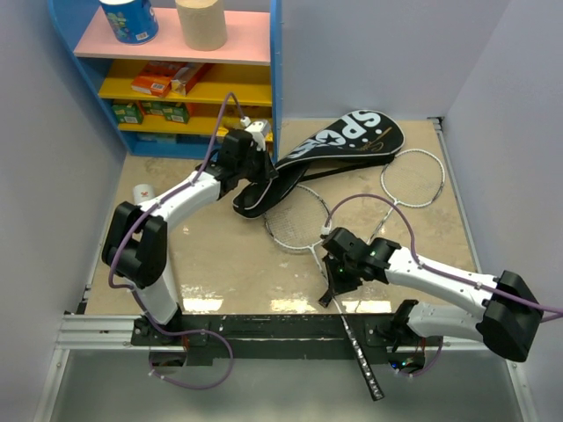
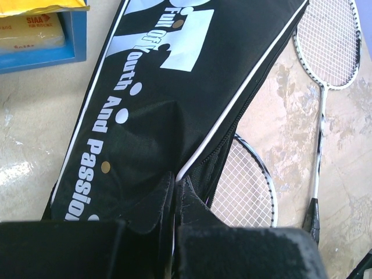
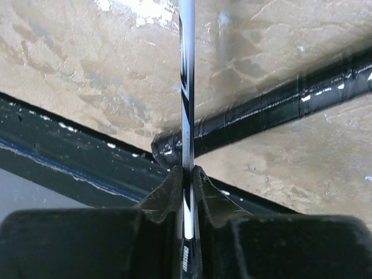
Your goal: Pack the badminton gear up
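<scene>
Near the centre of the table (image 1: 220, 264), clenching the left gripper (image 2: 175, 192) on the zipper edge of the black bag (image 2: 174, 87) lying toward twelve o'clock, apparently propping its mouth open, and, at five o'clock, clamping the right gripper (image 3: 187, 186) on the shaft of one racket (image 3: 186, 87), likely for feeding it in.

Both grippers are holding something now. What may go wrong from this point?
1. The right gripper pinches only the thin racket shaft; the racket may swing or slip.
2. The left gripper holds just the edge of the bag, and a racket head lies partly under it; pulling may drag that racket.
</scene>
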You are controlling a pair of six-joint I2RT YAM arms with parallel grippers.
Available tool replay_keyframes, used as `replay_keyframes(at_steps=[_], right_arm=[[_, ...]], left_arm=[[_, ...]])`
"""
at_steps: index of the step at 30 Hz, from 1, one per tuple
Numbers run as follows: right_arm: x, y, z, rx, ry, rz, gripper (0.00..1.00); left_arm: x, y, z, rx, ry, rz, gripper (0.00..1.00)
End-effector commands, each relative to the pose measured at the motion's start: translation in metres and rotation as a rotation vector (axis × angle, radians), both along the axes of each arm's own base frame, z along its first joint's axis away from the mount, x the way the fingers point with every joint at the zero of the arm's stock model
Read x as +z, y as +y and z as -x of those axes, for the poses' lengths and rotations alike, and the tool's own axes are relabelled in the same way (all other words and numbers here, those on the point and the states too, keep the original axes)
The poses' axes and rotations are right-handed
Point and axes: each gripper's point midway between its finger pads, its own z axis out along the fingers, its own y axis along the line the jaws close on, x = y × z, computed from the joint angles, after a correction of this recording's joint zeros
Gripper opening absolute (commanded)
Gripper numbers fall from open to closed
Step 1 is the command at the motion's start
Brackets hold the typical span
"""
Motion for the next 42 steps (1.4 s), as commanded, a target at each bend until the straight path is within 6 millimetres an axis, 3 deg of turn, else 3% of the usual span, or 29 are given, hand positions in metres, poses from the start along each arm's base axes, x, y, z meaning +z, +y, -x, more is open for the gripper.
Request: replay_keyframes(at_steps=[1,5,9,15,21,24,25,29,31,36,42], right_arm=[[0.004,0.015,-0.015,-0.034,-0.052,-0.038,0.18],[0.008,0.020,-0.025,-0.051,-0.081,-0.031,0.32],[0.009,0.024,-0.037,-0.069,-0.113,-0.002,0.36],[0.003,0.031,-0.048,-0.071,-0.134,0.016,0.37],[-0.024,0.027,-0.047,-0.060,-0.112,0.084,0.37],[-0.034,0.025,-0.044,-0.065,-0.104,0.100,0.29],[-0.035,0.025,-0.043,-0.063,-0.103,0.105,0.19],[-0.042,0.021,-0.040,-0.061,-0.097,0.128,0.00],[-0.040,0.019,-0.041,-0.071,-0.110,0.134,0.00],[-0.012,0.017,-0.043,-0.105,-0.154,0.093,0.00],[0.011,-0.001,-0.020,-0.093,-0.124,0.105,0.00]], left_arm=[[0.027,-0.004,-0.003,-0.002,-0.096,0.039,0.00],[0.028,-0.004,0.000,-0.019,-0.096,0.038,0.00],[0.028,-0.003,0.002,-0.028,-0.102,0.029,0.00],[0.022,0.001,0.004,-0.037,-0.101,-0.007,0.00],[0.020,0.006,0.008,-0.038,-0.103,-0.024,0.00],[0.020,0.008,0.007,-0.039,-0.105,-0.030,0.00],[0.019,0.008,0.008,-0.039,-0.102,-0.032,0.00],[0.022,0.008,0.007,-0.041,-0.108,-0.029,0.00],[0.023,0.008,0.008,-0.042,-0.111,-0.030,0.00],[0.028,0.016,0.002,-0.005,-0.117,-0.046,0.00],[0.042,0.014,-0.014,0.007,-0.134,-0.054,0.00]])
